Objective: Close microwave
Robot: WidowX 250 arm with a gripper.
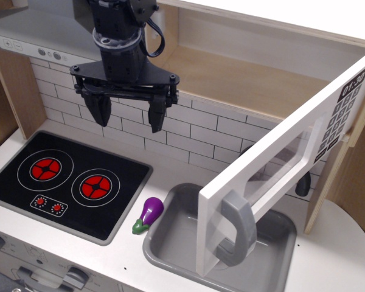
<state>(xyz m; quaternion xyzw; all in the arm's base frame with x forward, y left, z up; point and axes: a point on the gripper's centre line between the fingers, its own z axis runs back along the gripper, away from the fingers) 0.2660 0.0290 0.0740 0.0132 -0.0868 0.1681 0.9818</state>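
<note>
The microwave door (274, 176) is white with a clear window, a grey vertical handle (237, 228) and a black keypad reading 01.30 (347, 109). It stands swung wide open, jutting out over the sink. The wooden microwave cavity (237, 70) behind it is bare. My gripper (129, 115) is black, open and empty. It hangs fingers down in front of the tile wall, above the stove, well left of the door.
A black two-burner stove (67, 182) lies at the left. A purple toy eggplant (149, 213) lies on the counter between stove and grey sink (170, 243). A grey range hood (30, 36) with small buttons sits at the top left.
</note>
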